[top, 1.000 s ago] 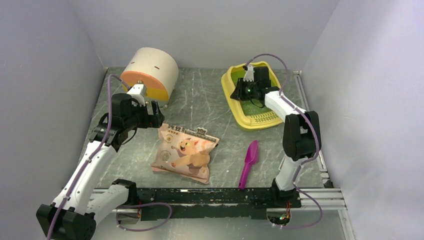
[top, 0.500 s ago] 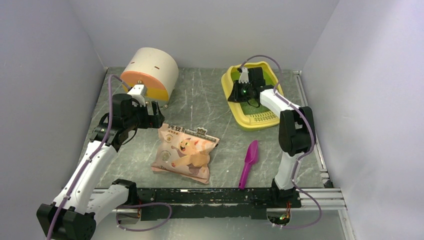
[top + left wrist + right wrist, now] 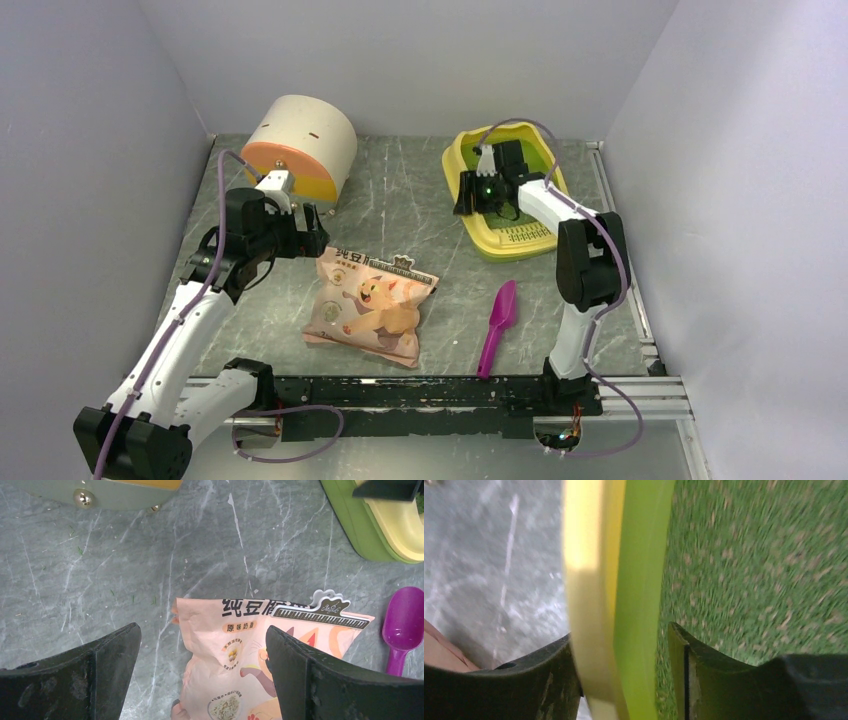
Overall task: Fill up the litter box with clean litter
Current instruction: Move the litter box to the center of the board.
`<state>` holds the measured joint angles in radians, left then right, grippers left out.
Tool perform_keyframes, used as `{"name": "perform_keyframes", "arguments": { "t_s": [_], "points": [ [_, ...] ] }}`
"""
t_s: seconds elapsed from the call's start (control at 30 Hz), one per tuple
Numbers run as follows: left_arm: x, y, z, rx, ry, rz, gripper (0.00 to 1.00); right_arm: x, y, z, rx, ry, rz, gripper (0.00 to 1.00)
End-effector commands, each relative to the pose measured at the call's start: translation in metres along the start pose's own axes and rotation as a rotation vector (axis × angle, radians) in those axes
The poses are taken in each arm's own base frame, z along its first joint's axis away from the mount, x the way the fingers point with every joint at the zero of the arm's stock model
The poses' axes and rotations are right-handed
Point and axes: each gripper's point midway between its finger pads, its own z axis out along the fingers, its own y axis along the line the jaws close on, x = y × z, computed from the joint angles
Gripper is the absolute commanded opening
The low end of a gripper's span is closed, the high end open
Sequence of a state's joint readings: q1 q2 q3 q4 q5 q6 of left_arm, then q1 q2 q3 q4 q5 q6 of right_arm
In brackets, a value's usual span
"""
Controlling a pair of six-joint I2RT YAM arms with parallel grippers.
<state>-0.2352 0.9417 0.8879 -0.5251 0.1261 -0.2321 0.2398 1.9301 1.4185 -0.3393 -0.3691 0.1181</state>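
Top external view, from the left: a cream cylindrical container with an orange face lies on its side at the far left of the grey marbled tabletop. Just in front of it the left arm reaches inward. The left jaws hang above the tabletop, spread wide with nothing between them. The left wrist view shows both black fingers well apart. Below the gap lies the top edge of a pink printed bag bearing a cartoon cat, and a dark toothed clip sits on that edge. Right of the bag, apart from it, lies a magenta plastic scoop. At the far right stands the yellow plastic litter box with a lime-green inner pan, holding a speckled layer of green artificial grass. The right arm bends over it. The right jaws straddle the box's left wall, one finger outside against the yellow rim and the other inside over the artificial grass; whether they press the wall I cannot tell.
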Motion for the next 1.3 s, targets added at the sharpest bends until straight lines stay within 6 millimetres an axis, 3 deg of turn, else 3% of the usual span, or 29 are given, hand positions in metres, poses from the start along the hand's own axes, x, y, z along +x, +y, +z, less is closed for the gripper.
{"name": "perform_keyframes", "arguments": {
  "t_s": [0.0,0.17,0.43,0.67,0.9,1.27],
  "points": [
    [0.001,0.003,0.0,-0.008,-0.001,0.001,0.99,0.042,-0.001,-0.012,0.022,0.096,0.013,0.6],
    [0.002,0.002,0.0,-0.002,-0.003,-0.002,0.99,0.05,0.003,-0.016,0.007,0.106,0.013,0.6],
    [0.002,0.002,-0.001,-0.002,-0.003,-0.002,0.99,0.082,0.008,-0.01,0.035,0.157,0.022,0.41],
    [0.001,0.002,-0.002,-0.002,-0.004,0.002,0.99,0.104,0.029,-0.002,0.017,0.181,0.003,0.36],
    [-0.001,0.001,-0.005,-0.001,-0.011,0.004,0.99,0.108,0.034,0.01,-0.001,0.237,-0.004,0.32],
    [-0.004,0.002,-0.008,-0.014,-0.017,0.013,0.99,0.141,0.099,0.014,-0.109,0.304,-0.003,0.32]
  ]
}}
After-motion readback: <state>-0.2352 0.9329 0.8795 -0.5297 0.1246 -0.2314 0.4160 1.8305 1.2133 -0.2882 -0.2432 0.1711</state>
